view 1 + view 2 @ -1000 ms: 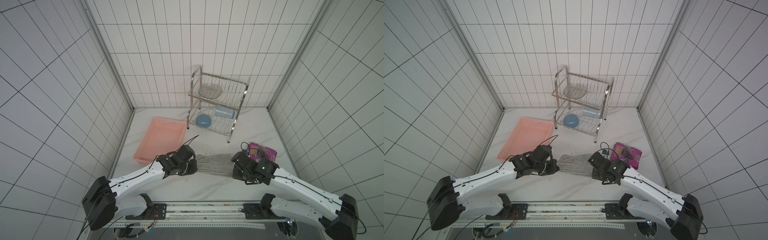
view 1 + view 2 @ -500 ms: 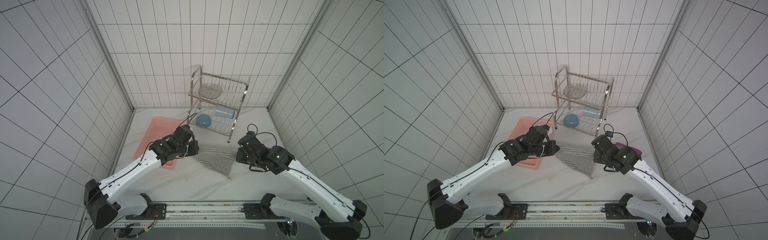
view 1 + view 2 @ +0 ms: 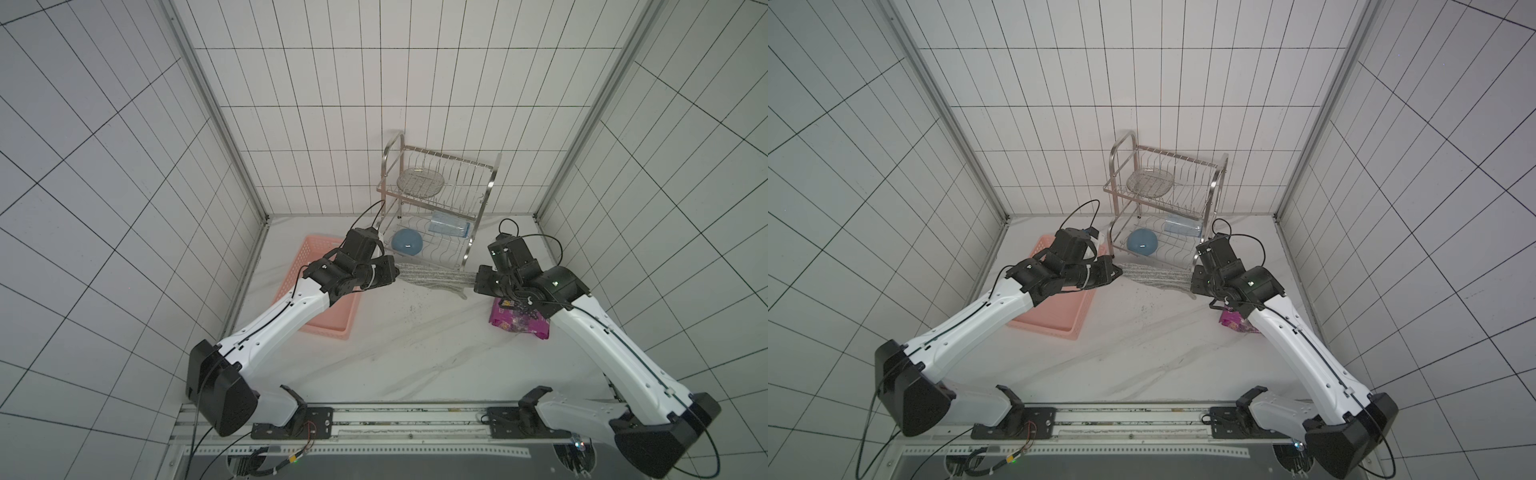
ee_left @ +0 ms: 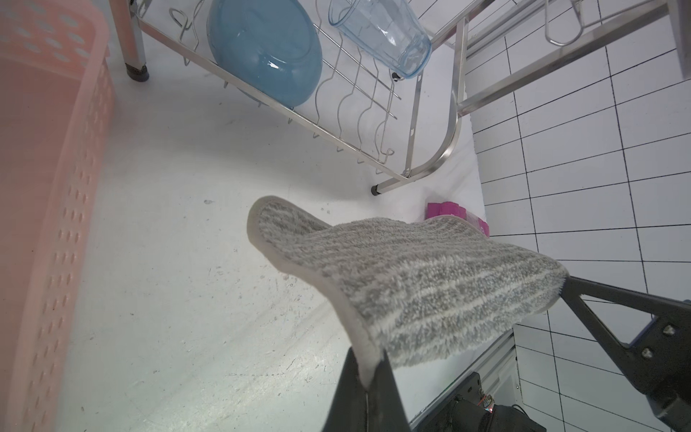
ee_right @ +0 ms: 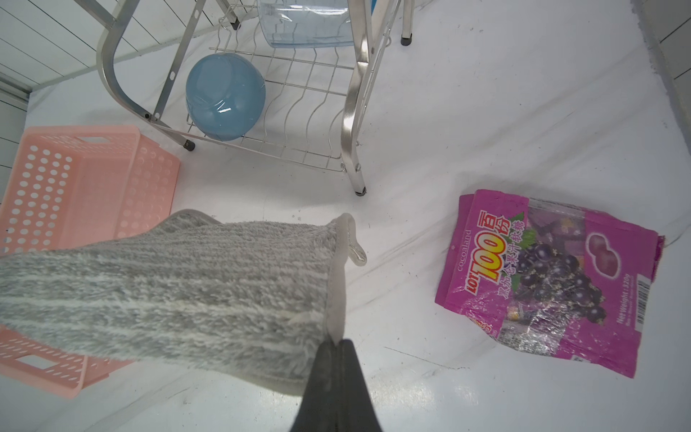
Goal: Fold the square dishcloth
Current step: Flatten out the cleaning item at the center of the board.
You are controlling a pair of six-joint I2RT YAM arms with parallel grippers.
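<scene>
Between the two sets of fingertips hangs the square dishcloth (image 3: 432,276), lifted off the tabletop (image 3: 415,345), its long axis running straight from the left gripper (image 4: 368,364) across to the right gripper (image 5: 338,346). Each gripper is pinched fully closed on a pale-bound corner of the same edge, so neither arm is nearer; they share the cloth evenly. From that held edge the rest of the cloth hangs down and back towards me, below both fingertips, sagging a little in the middle. Its free corners are on my side, the one below the right gripper carrying a small hanging loop. Whether that free edge touches the surface I cannot tell. My judgement is that the fold turns on this. The held edge must come down level on the far side of the free edge, laying the cloth out flat, while both grippers stay short of the dish rack (image 5: 351,123) just beyond.
</scene>
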